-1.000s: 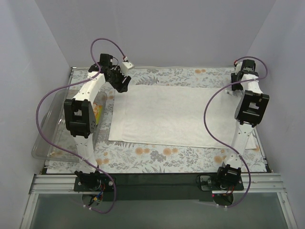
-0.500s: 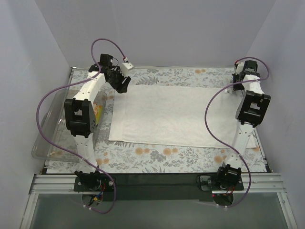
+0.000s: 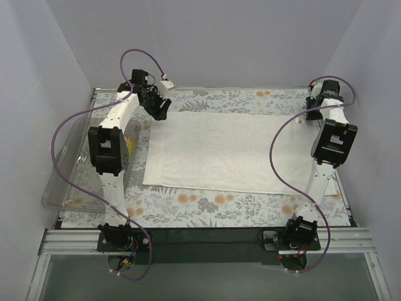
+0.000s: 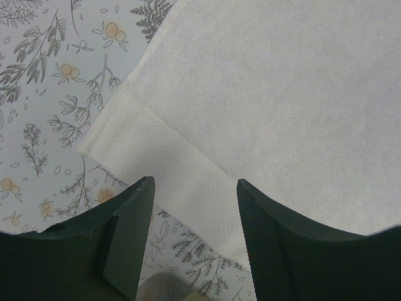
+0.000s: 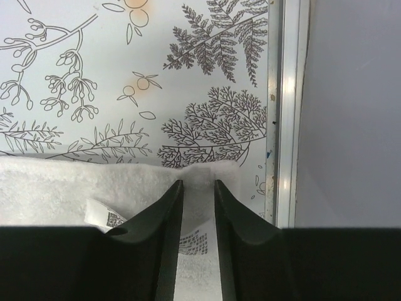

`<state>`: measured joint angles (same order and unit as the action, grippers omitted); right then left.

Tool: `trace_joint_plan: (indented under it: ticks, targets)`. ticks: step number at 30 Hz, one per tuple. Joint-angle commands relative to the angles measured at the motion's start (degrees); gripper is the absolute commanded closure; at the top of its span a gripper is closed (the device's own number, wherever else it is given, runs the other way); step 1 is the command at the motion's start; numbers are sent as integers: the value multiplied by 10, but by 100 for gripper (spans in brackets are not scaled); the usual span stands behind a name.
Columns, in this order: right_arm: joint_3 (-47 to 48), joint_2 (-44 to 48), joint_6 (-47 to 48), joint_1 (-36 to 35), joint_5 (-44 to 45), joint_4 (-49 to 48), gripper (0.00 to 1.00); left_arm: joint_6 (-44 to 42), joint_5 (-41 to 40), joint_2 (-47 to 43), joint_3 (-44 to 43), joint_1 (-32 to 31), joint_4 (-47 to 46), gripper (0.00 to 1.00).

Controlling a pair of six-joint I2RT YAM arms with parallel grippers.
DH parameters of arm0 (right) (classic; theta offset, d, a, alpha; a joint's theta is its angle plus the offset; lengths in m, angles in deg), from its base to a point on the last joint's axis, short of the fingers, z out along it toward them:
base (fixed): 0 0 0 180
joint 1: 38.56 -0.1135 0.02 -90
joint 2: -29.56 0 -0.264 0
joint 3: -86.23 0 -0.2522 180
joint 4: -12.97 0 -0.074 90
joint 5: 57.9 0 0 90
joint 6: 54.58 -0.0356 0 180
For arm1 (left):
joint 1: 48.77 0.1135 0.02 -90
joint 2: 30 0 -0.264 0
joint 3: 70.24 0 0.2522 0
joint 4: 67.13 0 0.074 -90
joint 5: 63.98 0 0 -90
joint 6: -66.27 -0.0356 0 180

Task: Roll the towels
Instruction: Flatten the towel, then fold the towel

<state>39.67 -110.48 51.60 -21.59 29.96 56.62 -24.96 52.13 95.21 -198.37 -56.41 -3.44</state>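
The big towel (image 3: 219, 150) lies flat and unrolled in the middle of the desk (image 3: 188, 207), so rolling has not begun. Each arm reaches to one far corner, probably so that both can lift that edge together and turn it evenly. The left end effector (image 4: 194, 207) hangs over the far left corner with fingers spread and holds nothing, lined up to drop onto the hem. The right end effector (image 5: 193, 188) sits at the far right corner by the tag (image 5: 103, 216), fingers drawn narrow with a hump of cloth between them. I cannot tell whether they truly pinch it. The small printed cloth (image 3: 130, 147) waits in the clear bin (image 3: 59, 182) at left.
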Motion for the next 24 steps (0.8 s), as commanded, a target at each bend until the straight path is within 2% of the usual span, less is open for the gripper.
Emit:
trace_joint_plan:
  ticks: [1,5,7,11,15,19,24]
  targets:
    - [-5,27,-26,6,-10,13,71,-1,12,-16,-14,2,10,49]
    - [15,16,-48,10,-24,8,68,-3,11,-19,-12,2,11,49]
    - [20,15,-58,10,-21,2,59,-4,10,-21,-10,2,13,49]
    - [24,9,-63,10,-5,-12,51,-10,8,-22,-7,2,14,49]
    - [30,-4,-61,11,-8,-13,50,-9,10,-20,-9,2,14,49]
    - [16,-17,-61,10,-38,-12,55,-11,5,-16,-12,2,16,49]
    - [0,-32,-71,15,-44,-8,58,-11,4,-17,-17,2,21,49]
